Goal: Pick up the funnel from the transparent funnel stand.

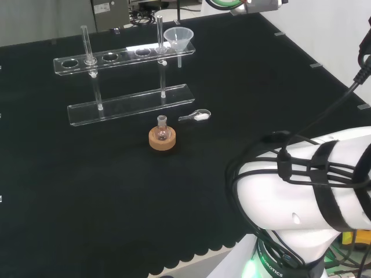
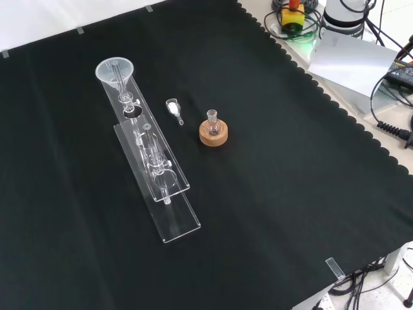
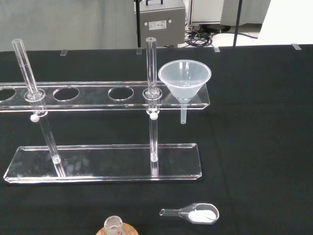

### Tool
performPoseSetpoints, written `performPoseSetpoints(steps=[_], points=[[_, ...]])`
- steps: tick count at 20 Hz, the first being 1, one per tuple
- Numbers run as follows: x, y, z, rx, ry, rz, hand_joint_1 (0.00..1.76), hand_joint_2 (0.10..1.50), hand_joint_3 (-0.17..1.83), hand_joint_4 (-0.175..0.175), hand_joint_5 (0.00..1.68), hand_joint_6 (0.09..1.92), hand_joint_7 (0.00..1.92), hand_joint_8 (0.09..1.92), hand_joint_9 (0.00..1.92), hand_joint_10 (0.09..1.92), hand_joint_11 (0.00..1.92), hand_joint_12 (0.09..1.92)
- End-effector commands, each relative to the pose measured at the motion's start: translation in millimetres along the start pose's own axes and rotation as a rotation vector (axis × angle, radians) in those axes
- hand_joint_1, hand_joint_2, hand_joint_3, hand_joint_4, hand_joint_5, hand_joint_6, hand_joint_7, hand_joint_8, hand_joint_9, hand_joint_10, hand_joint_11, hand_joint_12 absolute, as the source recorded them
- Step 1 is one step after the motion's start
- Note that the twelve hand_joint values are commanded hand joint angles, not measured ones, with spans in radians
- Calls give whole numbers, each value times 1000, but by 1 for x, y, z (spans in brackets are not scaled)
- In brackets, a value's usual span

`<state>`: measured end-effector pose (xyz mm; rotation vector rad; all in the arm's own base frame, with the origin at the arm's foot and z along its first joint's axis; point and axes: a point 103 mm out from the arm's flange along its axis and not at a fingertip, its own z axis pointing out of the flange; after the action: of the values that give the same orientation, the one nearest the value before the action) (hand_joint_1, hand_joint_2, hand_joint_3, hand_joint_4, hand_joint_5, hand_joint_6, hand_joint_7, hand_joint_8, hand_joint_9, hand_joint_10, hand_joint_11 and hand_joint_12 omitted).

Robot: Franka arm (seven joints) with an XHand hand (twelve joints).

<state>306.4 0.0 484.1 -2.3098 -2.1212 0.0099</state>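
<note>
Clear plastic is most of what you face: the cone-shaped funnel (image 3: 184,80) sits in the end hole of the transparent funnel stand (image 3: 102,166), its narrow stem hanging below the upper rail. In the head view that is the stand's right end. On the black cloth (image 1: 87,191) in front of the stand lie a small glass scoop (image 3: 193,213) with white powder and a little flask (image 1: 162,131) on its cork ring (image 1: 162,141). You cannot tell how the hand's fingers are set.

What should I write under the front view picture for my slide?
A funnel sits in the clear stand, beside a scoop and small flask.
</note>
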Motion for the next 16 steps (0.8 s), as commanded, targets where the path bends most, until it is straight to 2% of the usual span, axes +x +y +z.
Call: performPoseSetpoints(steps=[1,2,5,16], points=[[1,0,0,-12,-10,1,92,1098,442,13,208,144,98,491,380,347,123,1329],[2,0,0,-12,-14,2,46,1141,409,16,202,87,50,470,300,409,76,1350],[2,1,1,-8,-11,6,4,1188,364,18,202,87,5,453,198,534,34,1365],[-4,17,13,4,-21,45,0,1195,354,19,204,87,0,452,179,566,30,1370]])
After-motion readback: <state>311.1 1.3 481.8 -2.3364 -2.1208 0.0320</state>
